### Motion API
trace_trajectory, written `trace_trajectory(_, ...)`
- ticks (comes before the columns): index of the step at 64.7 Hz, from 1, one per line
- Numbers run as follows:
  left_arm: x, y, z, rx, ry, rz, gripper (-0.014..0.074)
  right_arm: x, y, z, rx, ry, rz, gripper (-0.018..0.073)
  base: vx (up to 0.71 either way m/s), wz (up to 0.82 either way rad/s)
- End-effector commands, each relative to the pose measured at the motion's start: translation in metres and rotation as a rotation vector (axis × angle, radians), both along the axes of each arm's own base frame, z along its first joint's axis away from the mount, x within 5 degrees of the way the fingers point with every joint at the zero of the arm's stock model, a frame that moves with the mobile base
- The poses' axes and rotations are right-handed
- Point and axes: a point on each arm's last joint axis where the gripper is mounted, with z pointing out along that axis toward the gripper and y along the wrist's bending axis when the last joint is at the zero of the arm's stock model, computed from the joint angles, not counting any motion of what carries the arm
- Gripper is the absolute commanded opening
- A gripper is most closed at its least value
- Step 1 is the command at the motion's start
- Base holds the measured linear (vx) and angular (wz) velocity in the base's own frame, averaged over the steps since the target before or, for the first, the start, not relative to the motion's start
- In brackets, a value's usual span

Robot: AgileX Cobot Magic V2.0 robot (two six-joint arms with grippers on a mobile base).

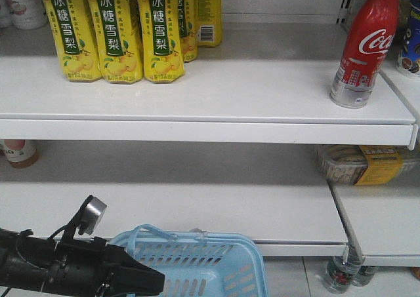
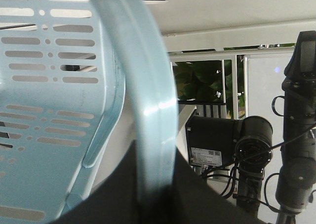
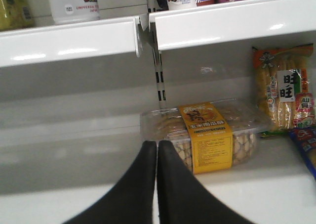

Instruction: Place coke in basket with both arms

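Left hand (image 1: 154,282): clenched on the basket's handle (image 2: 158,110). In the wrist view we see the pale loop run straight down between its black fingers.
Basket (image 1: 203,264): hangs from that hand, low and in front of the lower shelf (image 1: 197,212), with its mouth facing up. The part of its inside that we can see holds nothing.
Right hand (image 3: 157,150): fingers (image 3: 140,184) pressed together with nothing between them. It points at the lower shelf, towards a clear snack box (image 3: 207,135) with a yellow band, and does not touch it.
Coke (image 1: 364,44): stands upright at the right end of the upper shelf (image 1: 197,94), near the front edge. It is untouched, well apart from both hands and well above the basket.
Other goods: yellow drink packs (image 1: 118,35) stand at the left of the upper shelf, far from the coke.
Done so far: we judge that only the basket half is settled, as one arm carries it.
Left to do: nearly all of the coke half. The right hand has to open, rise to the upper shelf, close on the coke and bring it over the basket.
Progress: early, as we judge it, since the coke has not yet been picked up.
Watch for: the coke is tall and slim and sits by the shelf edge, so we think a sideways nudge could tip it off.
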Motion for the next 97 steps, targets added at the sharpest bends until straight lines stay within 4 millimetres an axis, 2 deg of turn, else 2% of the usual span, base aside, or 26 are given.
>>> trace_trajectory(1,0.001,-0.004,0.021,-0.126,-0.046,-0.009,-0.0006,-0.007,0.0,0.035,-0.001,-0.159,-0.008,-0.0009,0.0,0.0)
trace_trajectory(11,0.001,-0.004,0.021,-0.126,-0.046,-0.009,-0.0006,-0.007,0.0,0.067,-0.038,-0.12,-0.007,-0.0009,0.0,0.0)
trace_trajectory(20,0.001,-0.004,0.021,-0.126,-0.046,-0.009,-0.0006,0.005,0.0,0.093,-0.113,-0.022,-0.005,-0.0009,0.0,0.0)
trace_trajectory(31,0.001,-0.004,0.021,-0.126,-0.046,-0.009,-0.0006,0.027,-0.001,0.113,-0.135,0.02,-0.003,-0.0009,0.0,0.0)
trace_trajectory(48,0.001,-0.004,0.021,-0.126,-0.046,-0.009,-0.0006,0.048,-0.003,0.122,-0.087,-0.074,-0.014,-0.0009,0.0,0.0)
trace_trajectory(64,0.001,-0.004,0.021,-0.126,-0.046,-0.009,-0.0006,0.05,-0.003,0.121,-0.162,-0.072,-0.016,0.0012,0.0,0.0)
trace_trajectory(73,0.001,-0.004,0.021,-0.126,-0.046,-0.009,-0.0006,0.05,-0.003,0.121,-0.164,-0.071,-0.016,0.0077,0.0,0.0)
trace_trajectory(80,0.001,-0.004,0.021,-0.126,-0.046,-0.009,-0.0006,0.05,-0.003,0.121,-0.164,-0.071,-0.016,0.0162,0.0,0.0)
trace_trajectory(97,0.001,-0.004,0.021,-0.126,-0.046,-0.009,-0.0006,0.05,-0.003,0.121,-0.16,-0.068,-0.015,0.0435,0.0,0.0)
